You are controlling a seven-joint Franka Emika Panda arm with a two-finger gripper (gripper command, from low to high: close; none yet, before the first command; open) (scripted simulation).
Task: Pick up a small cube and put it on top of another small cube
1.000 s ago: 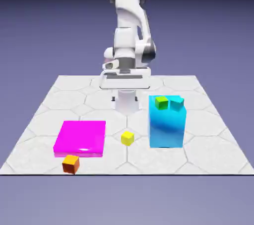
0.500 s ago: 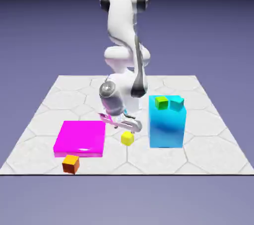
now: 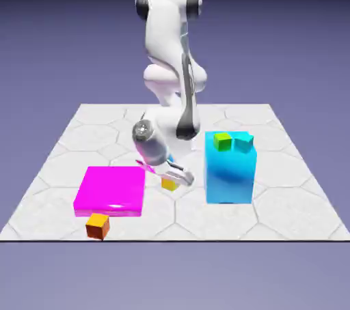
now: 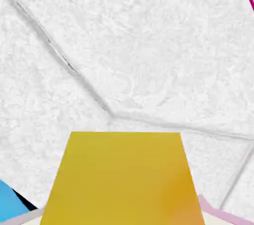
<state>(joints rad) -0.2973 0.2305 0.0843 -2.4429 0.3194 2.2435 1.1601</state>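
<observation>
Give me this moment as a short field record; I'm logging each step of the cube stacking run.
stage: yellow cube in the gripper, starting to lift
gripper: gripper shut on the cube
hand view: yellow cube fills the lower middle, fingertips hidden
cyan block: cyan block at the exterior view's right
on the block: green cube and small cyan cube on top
magenta slab: magenta slab at the exterior view's left
orange cube: orange cube on the table in front of the slab
</observation>
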